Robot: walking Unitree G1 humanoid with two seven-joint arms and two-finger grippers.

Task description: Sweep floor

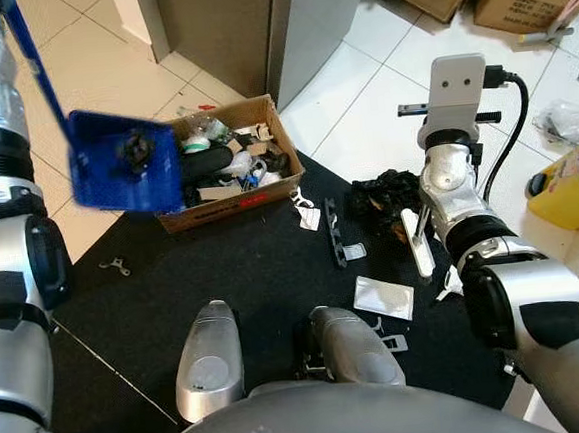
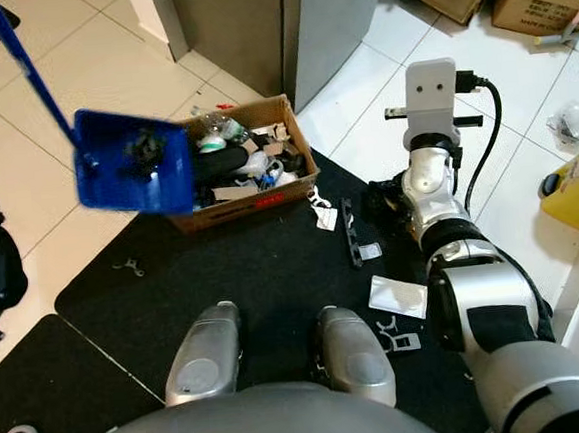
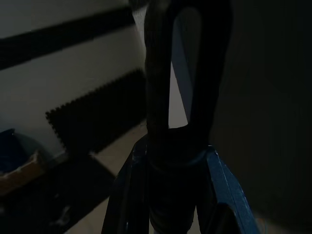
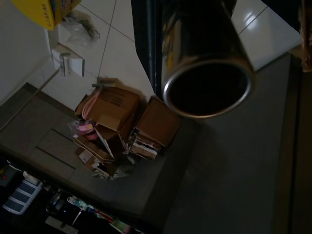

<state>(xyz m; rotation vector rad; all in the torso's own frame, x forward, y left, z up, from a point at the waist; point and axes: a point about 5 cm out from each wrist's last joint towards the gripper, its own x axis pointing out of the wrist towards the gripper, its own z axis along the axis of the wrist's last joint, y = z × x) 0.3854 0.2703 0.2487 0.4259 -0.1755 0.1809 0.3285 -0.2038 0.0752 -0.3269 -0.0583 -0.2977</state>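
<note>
The left gripper is cut off at the upper left of the frame, so its fingers cannot be judged; the long blue handle [image 1: 35,66] runs up towards it. The blue plastic dustpan [image 1: 125,159] hangs tilted at centre left over one open brown cardboard box [image 1: 261,113], which holds crumpled white and black rubbish; a dark clump sits in the pan. The right gripper is visible above its silver wrist [image 1: 449,169] at upper right, its state unclear. One black mat [image 1: 244,270] carries several white scraps [image 1: 383,296]. One yellow container [image 1: 573,186] is cropped at right.
</note>
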